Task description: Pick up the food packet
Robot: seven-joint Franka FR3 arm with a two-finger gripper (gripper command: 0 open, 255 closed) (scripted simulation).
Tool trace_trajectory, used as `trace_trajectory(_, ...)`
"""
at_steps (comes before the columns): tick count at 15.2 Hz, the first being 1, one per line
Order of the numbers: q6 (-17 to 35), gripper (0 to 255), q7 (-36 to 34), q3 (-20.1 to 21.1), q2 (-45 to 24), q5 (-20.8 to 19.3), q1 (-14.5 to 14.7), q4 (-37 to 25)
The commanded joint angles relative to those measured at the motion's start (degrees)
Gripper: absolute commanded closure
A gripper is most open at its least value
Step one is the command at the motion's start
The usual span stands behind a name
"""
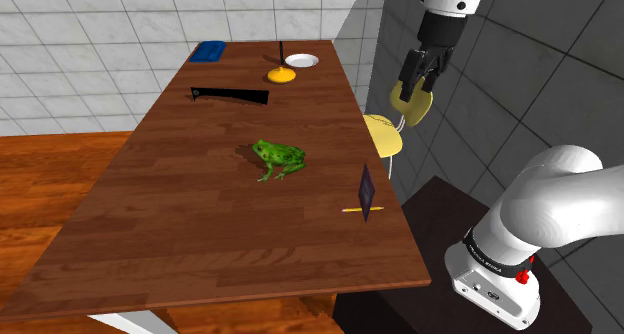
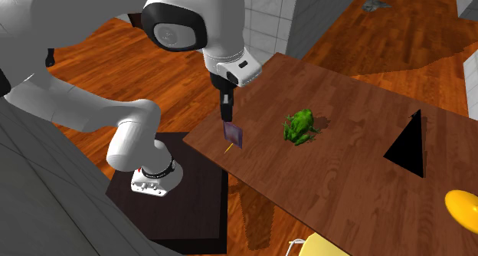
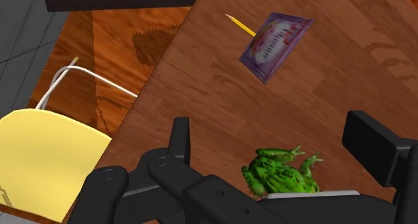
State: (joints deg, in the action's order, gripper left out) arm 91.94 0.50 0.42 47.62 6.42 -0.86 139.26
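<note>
The food packet (image 1: 366, 191) is a small purple pouch with printing, near the table edge closest to the stand; it appears again as the packet (image 3: 275, 44) and as the packet (image 2: 234, 134). A yellow pencil (image 3: 240, 25) lies against it. My gripper (image 1: 419, 82) hangs high in the air over the table near that edge, with the yellow chair off to the side, well away from the packet. In the wrist view the gripper (image 3: 271, 132) is open, with nothing between its fingers. The second exterior view has the gripper (image 2: 225, 111) lined up above the packet.
A green frog figure (image 1: 278, 159) sits mid-table on the brown wooden table (image 1: 180, 222). At the far end are a black wedge (image 1: 232, 95), a yellow dish (image 1: 282, 76), a white plate (image 1: 302, 60) and a blue object (image 1: 208, 52). The yellow chair (image 1: 385, 132) stands by the edge.
</note>
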Motion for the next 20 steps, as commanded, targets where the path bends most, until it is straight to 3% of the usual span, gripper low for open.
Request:
trace_trajectory(1,0.0,0,0.0,0.0,0.0,0.0,0.0,0.0)
trace_trajectory(10,10.23,0,-19.92,12.66,1.19,7.5,-0.84,13.45)
trace_trajectory(18,22.29,0,-37.67,25.56,-6.74,15.86,-0.65,19.48)
trace_trajectory(20,24.23,0,-37.54,26.1,-7.68,16.32,-0.58,20.5)
